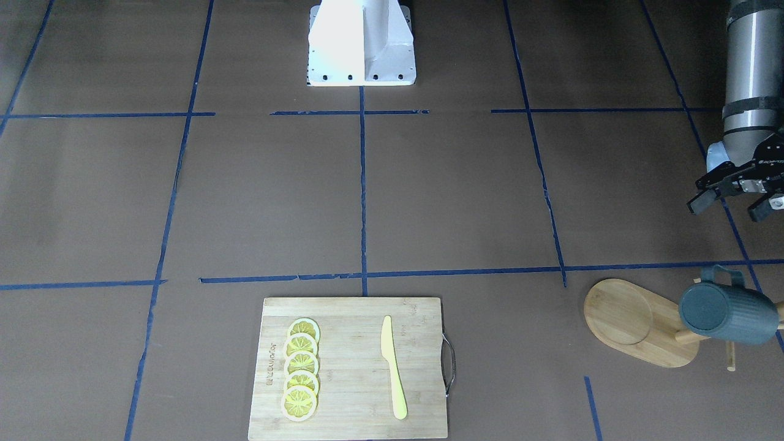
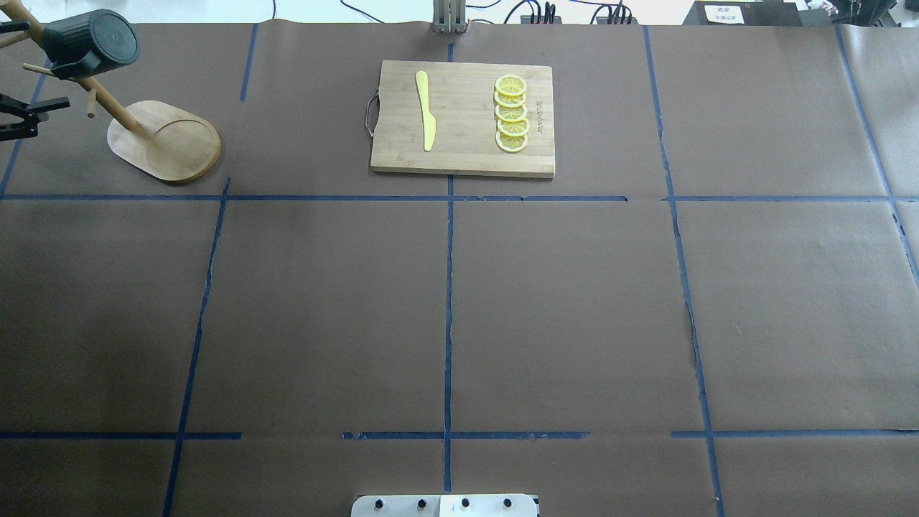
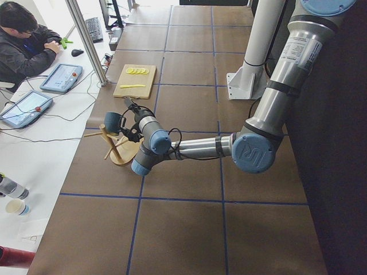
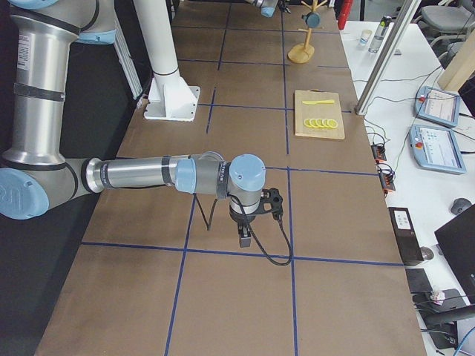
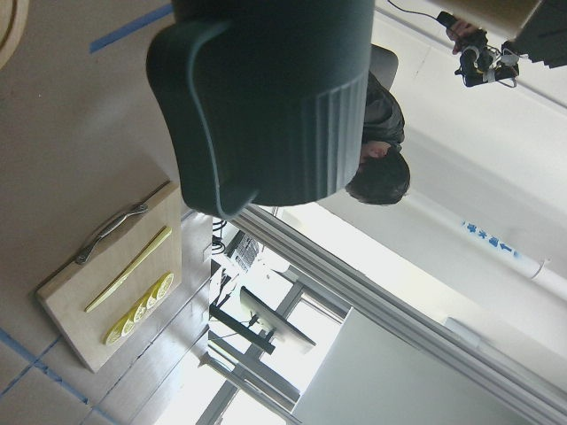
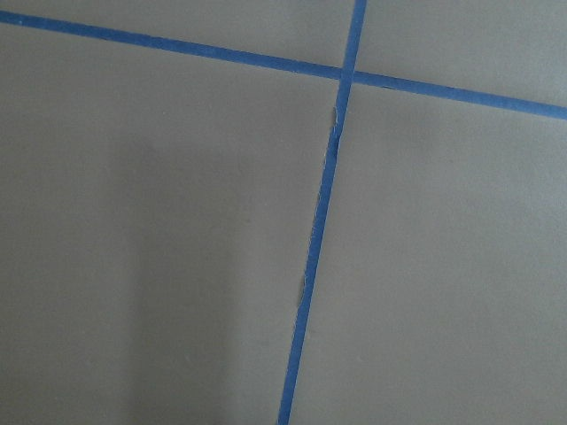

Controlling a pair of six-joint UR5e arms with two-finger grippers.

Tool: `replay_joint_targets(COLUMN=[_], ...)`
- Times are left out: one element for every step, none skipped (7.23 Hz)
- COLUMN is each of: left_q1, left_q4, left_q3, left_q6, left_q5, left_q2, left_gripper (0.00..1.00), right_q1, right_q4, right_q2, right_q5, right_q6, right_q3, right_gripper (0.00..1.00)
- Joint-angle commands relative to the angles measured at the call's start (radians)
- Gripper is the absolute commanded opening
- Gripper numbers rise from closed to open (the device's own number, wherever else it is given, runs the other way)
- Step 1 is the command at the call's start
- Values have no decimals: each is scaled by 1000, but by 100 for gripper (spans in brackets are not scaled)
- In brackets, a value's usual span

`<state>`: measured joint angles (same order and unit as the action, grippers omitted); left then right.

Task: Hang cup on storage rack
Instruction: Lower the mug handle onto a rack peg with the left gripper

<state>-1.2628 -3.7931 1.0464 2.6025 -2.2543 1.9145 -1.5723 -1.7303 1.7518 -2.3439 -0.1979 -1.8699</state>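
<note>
- Cup (image 1: 726, 313) is up on the rack (image 1: 625, 318), off the desk (image 1: 459, 202). It lies on its side among the pegs at the top of the post, flat bottom turned outward.
- In the front view its handle points up. I cannot tell just how the peg holds it.
- The rack stands near the desk's far edge, at the robot's left end, with its oval base flat on the desk.
- Left pincer (image 1: 727, 209): fingers spread, nothing between them. It hangs near the cup on the robot's side, apart from it.
- Right pincer (image 4: 245, 236): points down over bare desk, well apart from the rack. I cannot tell whether it is spread or closed.
- A board (image 1: 349, 392) lies mid-desk at the far edge. It carries a yellow knife (image 1: 391, 367) and a row of lemon slices (image 1: 301, 370).
</note>
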Motion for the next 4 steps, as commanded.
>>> replay_joint_targets(left_q1=[-102, -134, -150, -150], left_q4=[228, 371, 501, 576], left_q3=[9, 18, 29, 27], left_q6=[-427, -657, -896, -1062], left_q5=[-334, -400, -409, -403], left_q2=[17, 17, 12, 12], left_gripper=[100, 100, 100, 100], right_q1=[0, 0, 0, 0], right_q4=[0, 0, 0, 0], right_q2=[0, 2, 2, 2], right_q5=[-2, -2, -2, -3], right_q6=[0, 0, 0, 0], right_q3=[2, 2, 2, 2], right_gripper=[100, 100, 100, 100])
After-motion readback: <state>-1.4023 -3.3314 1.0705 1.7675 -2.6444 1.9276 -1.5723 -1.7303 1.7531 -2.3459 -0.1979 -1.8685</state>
